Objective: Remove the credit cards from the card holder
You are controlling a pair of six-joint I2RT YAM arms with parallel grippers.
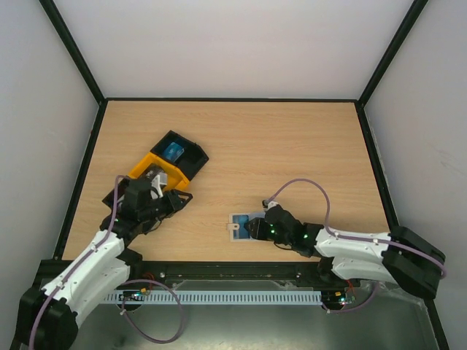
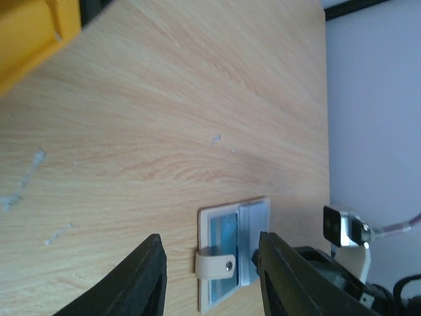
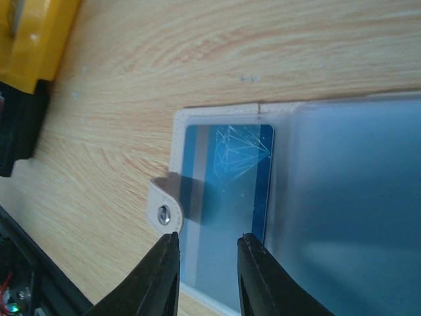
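The right gripper (image 3: 209, 238) has its two fingers (image 3: 161, 276) a narrow gap apart, with nothing visibly pinched between them. The tips sit low over the near end of the card holder (image 3: 217, 118). Between and just past the fingertips a blue card (image 3: 227, 178) with a grey stripe shows through the holder's clear window. It is tucked inside the pale frame. The beige tab (image 3: 164, 204) with its metal snap lies just left of the left-hand fingertip and folds over the holder's edge. From above, the right gripper (image 1: 253, 227) covers the right end of the card holder (image 1: 241, 221), which lies flat on the wooden table (image 1: 292, 160) near the front edge, a little right of centre. The left gripper (image 2: 210, 240) has its fingers (image 2: 148, 276) well apart and holds nothing. It hangs above bare wood, and its camera looks across the table at the card holder (image 2: 253, 220) and the right arm beyond. From above, the left gripper (image 1: 166, 195) is just at the near end of a yellow and black tray (image 1: 142, 166). The tray is well apart from the holder, and a small blue item (image 1: 174, 152) lies in its black compartment.
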